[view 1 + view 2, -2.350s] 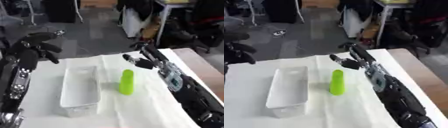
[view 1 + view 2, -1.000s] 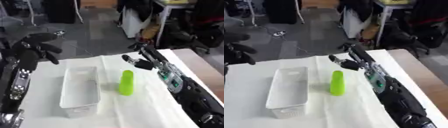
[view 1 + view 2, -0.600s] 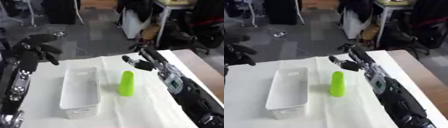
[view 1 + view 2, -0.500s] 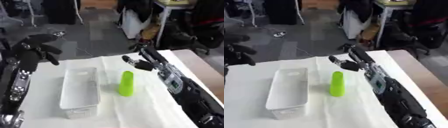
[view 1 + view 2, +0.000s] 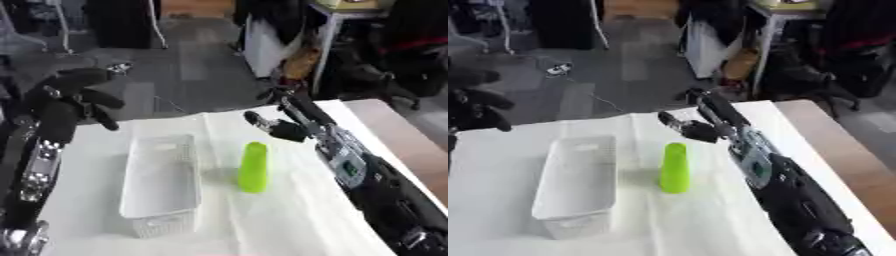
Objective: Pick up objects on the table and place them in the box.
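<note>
The green cup (image 5: 253,167) stands upside down on the white-covered table (image 5: 289,220), just beside the right wall of the white box (image 5: 160,182), which holds nothing visible; the right robot hand (image 5: 282,123) hovers above and behind the cup, fingers extended and thumb apart, holding nothing, apparently staged for a grasp; the left robot hand (image 5: 70,99) hangs beyond the table's far left edge, fingers loosely spread, likewise holding nothing, clear of the box opening.

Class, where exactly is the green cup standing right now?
The green cup stands upside down on the white cloth, just right of the white box, below the right hand.
</note>
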Tool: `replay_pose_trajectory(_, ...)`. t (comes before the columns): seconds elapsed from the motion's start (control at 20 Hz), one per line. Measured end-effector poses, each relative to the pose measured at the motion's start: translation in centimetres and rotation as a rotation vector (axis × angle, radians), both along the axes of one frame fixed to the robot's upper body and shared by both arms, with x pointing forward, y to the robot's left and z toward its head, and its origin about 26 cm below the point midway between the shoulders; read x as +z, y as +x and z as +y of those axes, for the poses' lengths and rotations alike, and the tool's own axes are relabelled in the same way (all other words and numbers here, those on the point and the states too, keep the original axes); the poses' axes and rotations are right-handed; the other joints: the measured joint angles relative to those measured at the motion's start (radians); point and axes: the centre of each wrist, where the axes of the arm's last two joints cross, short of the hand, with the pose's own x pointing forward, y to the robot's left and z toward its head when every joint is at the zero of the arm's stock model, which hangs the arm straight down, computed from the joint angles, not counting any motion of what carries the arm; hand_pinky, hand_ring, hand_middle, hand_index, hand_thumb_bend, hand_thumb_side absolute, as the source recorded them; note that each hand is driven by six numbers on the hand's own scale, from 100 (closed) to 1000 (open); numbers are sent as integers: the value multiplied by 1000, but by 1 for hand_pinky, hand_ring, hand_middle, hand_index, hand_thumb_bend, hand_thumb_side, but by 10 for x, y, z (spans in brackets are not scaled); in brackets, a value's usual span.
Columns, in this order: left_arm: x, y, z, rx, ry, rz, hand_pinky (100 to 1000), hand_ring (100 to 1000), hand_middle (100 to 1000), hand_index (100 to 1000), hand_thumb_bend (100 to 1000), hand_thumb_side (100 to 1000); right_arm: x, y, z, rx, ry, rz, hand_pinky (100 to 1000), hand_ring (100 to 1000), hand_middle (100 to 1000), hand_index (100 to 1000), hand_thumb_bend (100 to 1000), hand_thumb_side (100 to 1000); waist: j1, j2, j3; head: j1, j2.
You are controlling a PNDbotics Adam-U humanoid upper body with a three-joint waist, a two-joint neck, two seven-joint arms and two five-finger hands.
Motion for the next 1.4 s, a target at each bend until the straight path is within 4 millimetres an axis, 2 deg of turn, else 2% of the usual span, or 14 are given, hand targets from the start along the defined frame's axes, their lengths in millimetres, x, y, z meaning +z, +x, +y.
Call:
replay_pose_trajectory(0.15, 0, 0, 0, 0, 0, 0, 459, 600, 760, 830, 202, 930, -4, 1, -1, -7, -21, 18, 703, 782, 798, 845, 520, 946, 0, 0, 4, 0, -2)
replay_pose_trajectory(0.4, 2, 0, -1, -3, -1, -7, 459, 600, 760, 831, 203, 930, -16, 2, 0, 2, -49, 50, 711, 788, 805, 855, 577, 999, 0, 8, 10, 0, -18)
replay_pose_trajectory(0.9, 5, 1, -4, -12, -7, -15, 460, 599, 759, 831, 204, 931, -28, 2, 0, 51, -74, 94, 718, 793, 804, 872, 669, 1000, 1, 16, 21, 1, -36)
replay_pose_trajectory(1.4, 6, 1, -7, -23, -11, -21, 461, 599, 760, 831, 204, 930, -34, 1, 2, 84, -71, 117, 714, 788, 792, 867, 644, 1000, 1, 19, 28, 5, -37)
